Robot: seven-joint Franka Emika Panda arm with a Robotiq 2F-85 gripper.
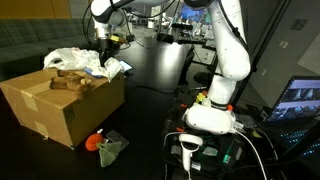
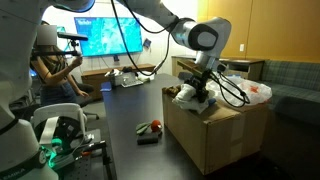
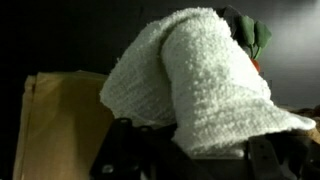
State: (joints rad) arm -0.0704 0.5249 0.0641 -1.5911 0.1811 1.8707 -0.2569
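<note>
In the wrist view a thick white towel (image 3: 200, 80) bulges up from between the fingers of my gripper (image 3: 198, 152), which is shut on it. Below and to the left lies the tan top of a closed cardboard box (image 3: 60, 120). In both exterior views the gripper (image 1: 103, 40) (image 2: 197, 86) hangs over the closed top of the box (image 1: 45, 112) (image 2: 215, 140), and the towel (image 2: 188, 97) dangles just above it. Brown items (image 1: 72, 82) lie on the box.
A crumpled white plastic bag (image 1: 72, 58) (image 2: 250, 92) lies on top of the box. A small green and orange object (image 1: 105, 146) (image 2: 150, 131) (image 3: 250, 30) sits on the dark table beside the box. The robot base (image 1: 212, 115) stands nearby, a monitor (image 2: 108, 35) behind.
</note>
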